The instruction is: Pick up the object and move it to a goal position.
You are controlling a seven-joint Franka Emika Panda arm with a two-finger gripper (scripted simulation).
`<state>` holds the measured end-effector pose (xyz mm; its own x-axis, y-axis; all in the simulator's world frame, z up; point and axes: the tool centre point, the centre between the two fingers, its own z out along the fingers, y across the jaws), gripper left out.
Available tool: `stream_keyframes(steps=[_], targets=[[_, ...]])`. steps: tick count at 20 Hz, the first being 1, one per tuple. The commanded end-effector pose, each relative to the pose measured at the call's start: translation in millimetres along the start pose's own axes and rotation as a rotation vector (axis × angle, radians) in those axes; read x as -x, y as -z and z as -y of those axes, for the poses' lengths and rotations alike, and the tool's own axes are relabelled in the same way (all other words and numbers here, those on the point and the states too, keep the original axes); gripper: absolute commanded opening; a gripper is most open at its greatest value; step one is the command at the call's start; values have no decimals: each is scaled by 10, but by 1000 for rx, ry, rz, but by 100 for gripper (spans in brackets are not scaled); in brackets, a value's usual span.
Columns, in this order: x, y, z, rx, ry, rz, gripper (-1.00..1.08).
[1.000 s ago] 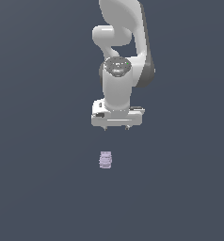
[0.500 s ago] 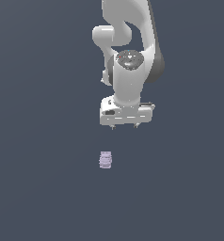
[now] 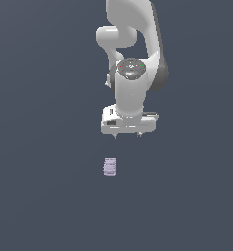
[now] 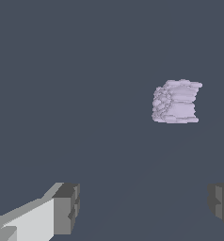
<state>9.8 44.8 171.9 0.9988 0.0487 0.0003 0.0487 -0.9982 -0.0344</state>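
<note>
The object [image 3: 109, 166] is a tiny pale lavender ribbed stubby cylinder standing on the dark grey floor. It also shows in the wrist view [image 4: 176, 101], clear of the fingers. My white gripper [image 3: 127, 136] hangs above the object and a little toward the exterior view's right. It is open and empty, with its two short fingertips [image 4: 67, 207] spread wide apart. The gap between them is much wider than the object.
The white arm [image 3: 133, 54] rises behind the gripper. A flat dark grey floor [image 3: 40, 196] surrounds the object, with nothing else on it in view.
The gripper has moved toward the exterior view's right and slightly down, closer to the object. The object has not moved.
</note>
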Motion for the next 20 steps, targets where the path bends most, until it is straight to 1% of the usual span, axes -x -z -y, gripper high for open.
stream_keyframes(steps=[1, 5, 12, 20], targets=[[-77, -59, -67, 2, -9, 0, 100], [-243, -194, -214, 7, -28, 0, 100], [-550, -513, -546, 21, -66, -1, 100], [-717, -746, -775, 32, -89, -1, 100]])
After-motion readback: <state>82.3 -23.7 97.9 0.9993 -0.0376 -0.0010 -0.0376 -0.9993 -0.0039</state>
